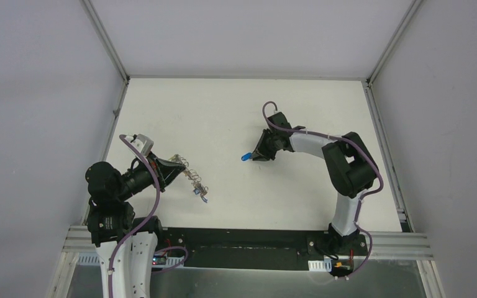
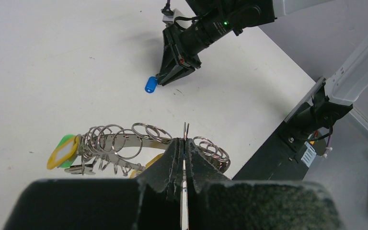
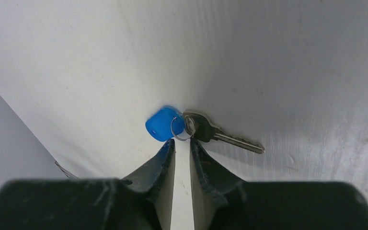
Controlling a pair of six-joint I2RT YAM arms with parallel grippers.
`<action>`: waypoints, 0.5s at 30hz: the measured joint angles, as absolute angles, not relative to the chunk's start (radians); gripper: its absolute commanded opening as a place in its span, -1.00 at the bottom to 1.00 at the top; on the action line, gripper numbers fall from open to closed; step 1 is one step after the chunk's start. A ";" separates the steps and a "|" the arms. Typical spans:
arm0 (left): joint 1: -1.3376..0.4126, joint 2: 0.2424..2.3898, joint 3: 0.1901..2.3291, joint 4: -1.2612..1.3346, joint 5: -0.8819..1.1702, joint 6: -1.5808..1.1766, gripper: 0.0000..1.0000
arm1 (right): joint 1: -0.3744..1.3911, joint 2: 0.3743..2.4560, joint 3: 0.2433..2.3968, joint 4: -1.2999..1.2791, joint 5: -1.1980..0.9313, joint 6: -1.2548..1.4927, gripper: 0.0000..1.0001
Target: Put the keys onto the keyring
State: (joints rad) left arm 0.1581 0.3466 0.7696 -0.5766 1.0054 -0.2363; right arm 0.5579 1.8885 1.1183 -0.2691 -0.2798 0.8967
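The keyring (image 2: pixel 124 141) is a silvery band strung with several small split rings; a yellow tag (image 2: pixel 62 152) and a green tag (image 2: pixel 67 140) hang at its left end. My left gripper (image 2: pixel 184 141) is shut on one upright split ring of it, holding the keyring (image 1: pixel 189 176) well above the table, left of centre. A silver key (image 3: pixel 220 135) with a blue tag (image 3: pixel 163 123) lies flat on the table. My right gripper (image 3: pixel 182 143) points down at it, its jaws a narrow gap apart, and the key's small ring lies right at the tips. From above, the right gripper (image 1: pixel 256 155) touches the blue-tagged key (image 1: pixel 246 158).
The white table (image 1: pixel 236 112) is bounded by grey walls and metal rails at the back and sides. A black base rail (image 1: pixel 242 239) runs along the near edge, with both arm bases on it. A small tagged key (image 1: pixel 200 194) dangles from the keyring's right end.
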 measured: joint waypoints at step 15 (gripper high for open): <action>0.158 0.347 0.770 -0.603 1.000 -0.236 -1.00 | 0.546 1.905 1.240 -0.412 -0.289 0.668 -0.21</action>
State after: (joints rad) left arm 0.1581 0.3466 0.7696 -0.6033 1.0000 -0.2359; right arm 0.5465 1.9045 1.2404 -0.4118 -0.2890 0.6682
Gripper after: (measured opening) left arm 0.009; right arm 0.386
